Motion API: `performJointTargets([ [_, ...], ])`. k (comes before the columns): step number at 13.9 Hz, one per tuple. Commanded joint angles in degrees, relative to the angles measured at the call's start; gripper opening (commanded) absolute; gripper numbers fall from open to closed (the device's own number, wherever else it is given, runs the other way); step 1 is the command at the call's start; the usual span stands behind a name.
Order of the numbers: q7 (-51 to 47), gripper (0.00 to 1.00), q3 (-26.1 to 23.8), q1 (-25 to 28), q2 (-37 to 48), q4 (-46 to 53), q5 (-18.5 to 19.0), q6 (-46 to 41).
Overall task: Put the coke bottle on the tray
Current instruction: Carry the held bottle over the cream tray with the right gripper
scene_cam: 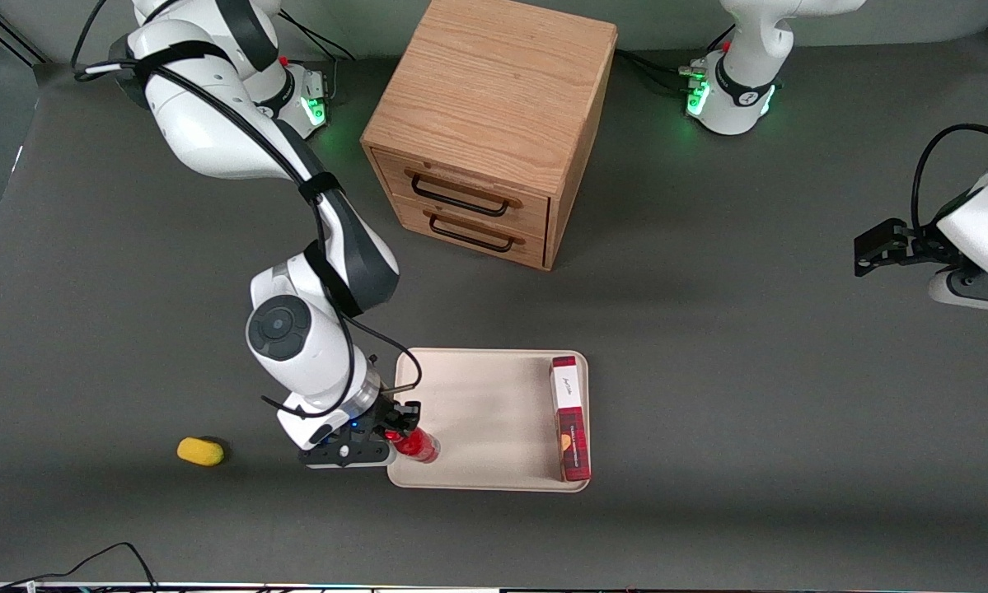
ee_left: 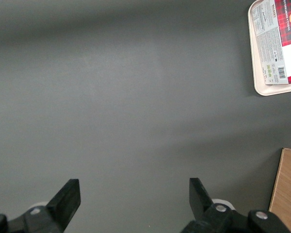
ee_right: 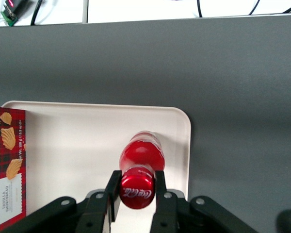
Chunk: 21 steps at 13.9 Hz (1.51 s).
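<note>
Over the tray [scene_cam: 494, 412], pincer [ee_right: 137, 191]-clasped coke bottle [ee_right: 141, 160], upright, cap up.

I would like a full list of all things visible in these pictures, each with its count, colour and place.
coke bottle: one, red, held above the tray's corner nearest the working arm's end of the table.
tray: one, cream-beige, on the table, nearer the front camera than the cabinet.
biscuit box: one, red tartan with a white end, lying in the tray along the edge toward the parked arm's end.
yellow oval thing: one, yellow, on the table toward the working arm's end, apart from the tray.
cabinet: one, light wood, two drawers with dark handles, farther from the front camera than the tray.
table: one, dark grey.
grippers: two, black, one shut on the bottle's cap end, over the tray's corner, the other open and empty on the parked arm.
</note>
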<state>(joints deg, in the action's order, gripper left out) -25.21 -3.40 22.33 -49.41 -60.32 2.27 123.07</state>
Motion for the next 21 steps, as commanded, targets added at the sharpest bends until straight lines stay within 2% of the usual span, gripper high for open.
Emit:
performJointTargets([
  [1,-1.6,0.0,1.2,1.1,-1.5,3.0,1.2,0.3],
  [4,-1.6,0.0,1.2,1.1,-2.0,2.9,1.2,1.0],
  [5,-1.6,0.03,1.2,1.1,-2.2,2.9,1.2,1.0],
  [8,-1.7,0.65,1.2,1.1,-2.2,2.8,1.1,1.8],
  [10,-3.1,0.92,1.3,1.1,-2.2,2.8,1.1,1.8],
  [11,-3.9,0.98,1.3,1.1,-2.2,2.8,1.2,1.8],
  [16,-3.8,1.0,1.2,0.4,1.6,1.5,1.2,-1.1],
  [18,-3.6,1.0,1.1,-1.1,7.1,-2.7,0.8,-5.3],
  [21,-2.9,1.0,0.6,-3.3,19.2,-13.9,1.0,-11.9],
])
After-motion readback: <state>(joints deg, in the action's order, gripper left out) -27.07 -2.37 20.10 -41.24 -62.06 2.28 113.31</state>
